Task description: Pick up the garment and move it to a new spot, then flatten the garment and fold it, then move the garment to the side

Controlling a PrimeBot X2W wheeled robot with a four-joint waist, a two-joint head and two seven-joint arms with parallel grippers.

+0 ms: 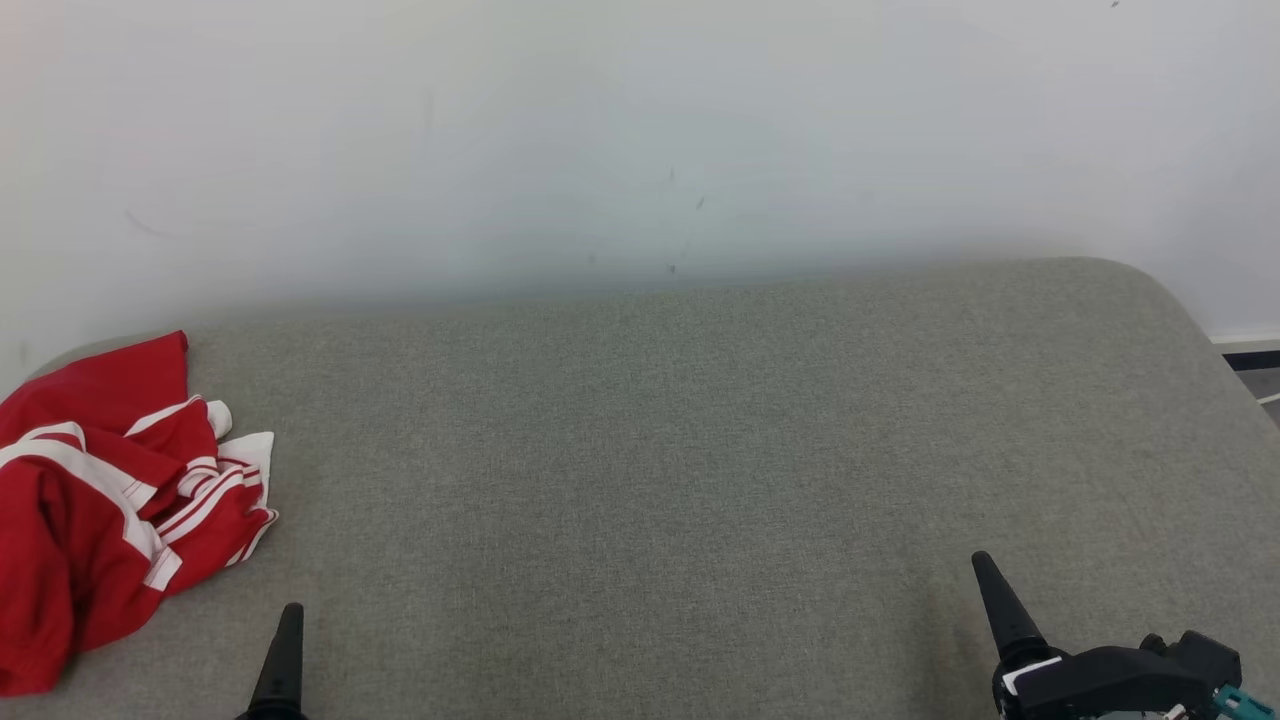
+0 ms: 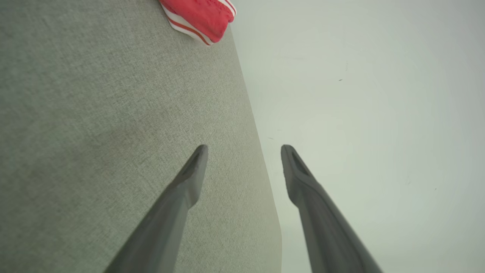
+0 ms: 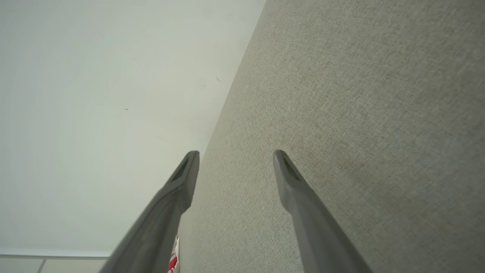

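Observation:
A crumpled red garment [image 1: 100, 500] with white stripes lies at the left end of the grey fabric surface [image 1: 650, 450], partly cut off by the head view's edge. In the left wrist view my left gripper [image 2: 244, 149] is open and empty, and a corner of the garment [image 2: 197, 15] lies well beyond its tips. In the head view one left finger [image 1: 285, 650] rises just right of the garment, apart from it. My right gripper [image 3: 235, 154] is open and empty over bare fabric at the lower right, with a sliver of the garment [image 3: 173, 261] far behind its finger.
A pale wall [image 1: 640, 130] rises directly behind the surface. The surface's rounded right corner [image 1: 1180, 300] drops off to a strip of floor [image 1: 1255, 375]. Bare grey fabric stretches between the two grippers.

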